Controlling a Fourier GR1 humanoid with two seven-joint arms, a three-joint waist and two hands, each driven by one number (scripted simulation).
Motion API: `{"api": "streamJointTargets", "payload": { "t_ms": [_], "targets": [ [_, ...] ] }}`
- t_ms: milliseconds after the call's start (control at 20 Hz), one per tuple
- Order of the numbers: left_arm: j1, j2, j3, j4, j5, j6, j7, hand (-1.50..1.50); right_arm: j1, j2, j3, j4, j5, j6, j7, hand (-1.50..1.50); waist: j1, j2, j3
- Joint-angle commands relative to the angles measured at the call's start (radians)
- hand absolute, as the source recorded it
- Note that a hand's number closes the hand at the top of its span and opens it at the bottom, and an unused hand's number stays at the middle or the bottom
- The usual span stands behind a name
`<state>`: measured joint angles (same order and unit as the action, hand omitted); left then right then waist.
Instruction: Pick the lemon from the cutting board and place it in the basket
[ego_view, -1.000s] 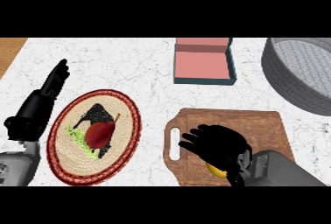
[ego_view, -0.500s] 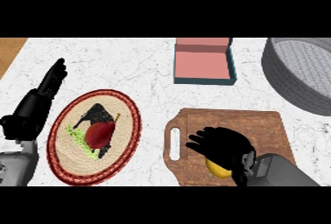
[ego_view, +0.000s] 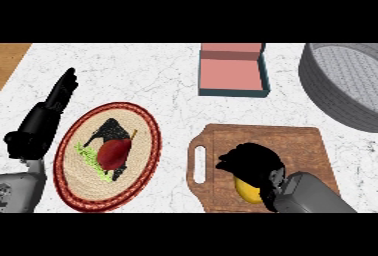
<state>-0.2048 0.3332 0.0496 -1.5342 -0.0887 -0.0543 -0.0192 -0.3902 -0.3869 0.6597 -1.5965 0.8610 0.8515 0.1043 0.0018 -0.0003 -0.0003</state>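
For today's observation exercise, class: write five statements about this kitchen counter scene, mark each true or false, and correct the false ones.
1. The lemon lies in the basket. False: it is on the cutting board.
2. The right hand curls over the lemon. True.
3. The left hand holds the plate. False: it rests open beside it.
4. A pink box sits beyond the cutting board. True.
5. The cutting board's handle slot faces the basket. False: it faces the plate.

1. Right hand covers most of the lemon, lower right
2. Grey basket runs off the right edge
3. Cutting board bottom edge cut off
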Motion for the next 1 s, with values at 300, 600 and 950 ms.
{"api": "streamJointTargets", "payload": {
  "t_ms": [300, 600, 950],
  "targets": [
    [-0.003, -0.035, 0.0, -0.054, -0.04, -0.006, 0.051, 0.0, 0.047, 0.046, 0.027, 0.054, 0.128, -0.088, -0.11, 1.5, 0.001, 0.0, 0.0],
    [0.031, -0.049, 0.005, -0.073, -0.052, -0.016, 0.057, 0.0, 0.04, 0.011, -0.001, 0.052, 0.171, -0.151, -0.229, 1.5, 0.0, 0.0, 0.0],
    [0.059, -0.025, 0.08, -0.06, -0.028, 0.016, 0.036, 0.0, 0.114, -0.264, -0.526, 0.244, 0.11, -0.374, -0.096, 1.5, -0.138, 0.005, 0.012]
  ]
}}
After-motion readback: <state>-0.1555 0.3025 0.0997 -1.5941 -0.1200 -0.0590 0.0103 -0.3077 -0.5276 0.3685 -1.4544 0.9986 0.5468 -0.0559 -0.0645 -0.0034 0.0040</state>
